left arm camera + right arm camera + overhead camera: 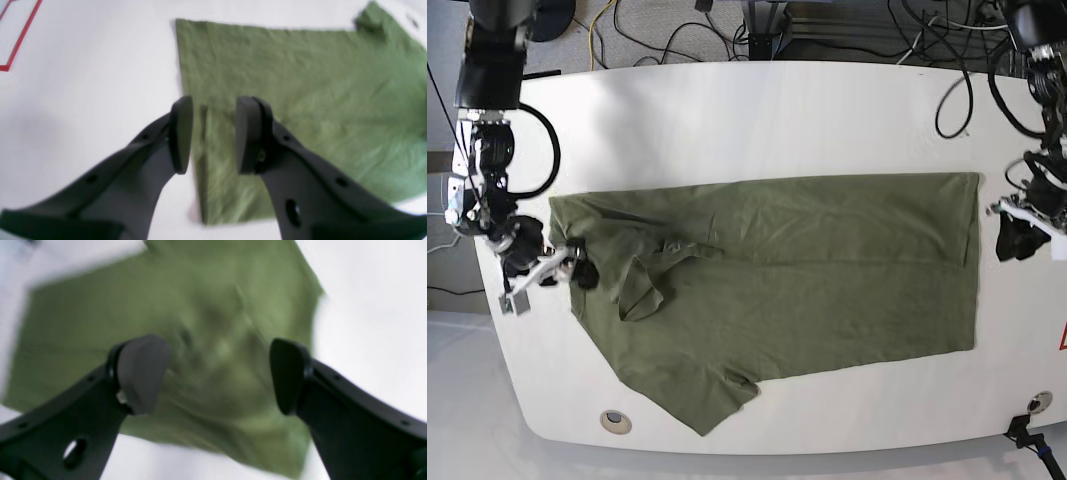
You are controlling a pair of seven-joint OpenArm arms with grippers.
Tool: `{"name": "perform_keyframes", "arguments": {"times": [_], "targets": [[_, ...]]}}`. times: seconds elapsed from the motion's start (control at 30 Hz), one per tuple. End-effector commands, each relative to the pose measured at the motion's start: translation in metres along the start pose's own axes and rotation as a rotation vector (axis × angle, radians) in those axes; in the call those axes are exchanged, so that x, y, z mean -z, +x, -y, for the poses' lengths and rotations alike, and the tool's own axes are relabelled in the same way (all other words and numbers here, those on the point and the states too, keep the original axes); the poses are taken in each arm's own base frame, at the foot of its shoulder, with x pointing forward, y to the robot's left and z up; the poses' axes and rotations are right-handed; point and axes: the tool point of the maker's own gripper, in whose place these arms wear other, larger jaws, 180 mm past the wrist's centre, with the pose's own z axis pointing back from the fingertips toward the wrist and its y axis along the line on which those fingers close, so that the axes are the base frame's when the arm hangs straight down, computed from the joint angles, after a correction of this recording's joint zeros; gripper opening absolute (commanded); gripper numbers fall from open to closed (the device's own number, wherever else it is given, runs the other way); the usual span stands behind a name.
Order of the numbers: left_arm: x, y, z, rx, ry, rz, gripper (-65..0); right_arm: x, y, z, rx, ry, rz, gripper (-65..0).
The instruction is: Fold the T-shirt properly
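Wide-apart jaws above blurred T-shirt (213,350)

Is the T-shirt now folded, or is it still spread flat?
Partly folded. In the base view the T-shirt has its far long edge turned over itself, while one sleeve sticks out at the near side.

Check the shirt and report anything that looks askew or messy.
The T-shirt lies mostly flat on the table, but near the collar end a flap is bunched and wrinkled. One sleeve sticks out at an angle toward the near table edge. No damage shows.
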Motion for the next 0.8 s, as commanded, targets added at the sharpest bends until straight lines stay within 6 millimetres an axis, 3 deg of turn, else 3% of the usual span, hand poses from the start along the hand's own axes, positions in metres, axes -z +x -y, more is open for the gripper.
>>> {"name": "perform_keyframes", "arguments": {"times": [0.0, 0.13, 0.23, 0.4, 0.67, 0.7, 0.77], "targets": [[-0.012, 0.014, 0.006, 0.113, 0.010, 0.052, -44.7, -0.014, 0.006, 0.012, -0.122, -0.081, 0.025, -16.6], [-0.016, -0.013, 0.023, 0.221, -0.025, 0.020, -44.7, -0.017, -0.029, 0.042, -0.244, -0.207, -0.033, -16.3], [-0.021, -0.038, 0.031, 0.289, -0.059, -0.032, -44.7, -0.017, -0.045, 0.064, -0.219, -0.244, -0.028, -16.3], [-0.026, -0.053, 0.032, 0.298, -0.063, -0.059, -44.7, -0.013, -0.076, 0.094, -0.166, -0.264, -0.041, -16.5], [-0.026, -0.055, 0.031, 0.296, -0.059, -0.068, -44.7, 0.008, -0.101, 0.073, -0.128, -0.215, -0.046, -17.0], [-0.026, -0.056, 0.031, 0.297, -0.058, -0.068, -44.7, 0.009, -0.103, 0.071, -0.123, -0.212, -0.046, -18.5], [-0.026, -0.055, 0.030, 0.296, -0.056, -0.068, -44.7, 0.010, -0.103, 0.069, -0.117, -0.208, -0.042, -30.7]]}}
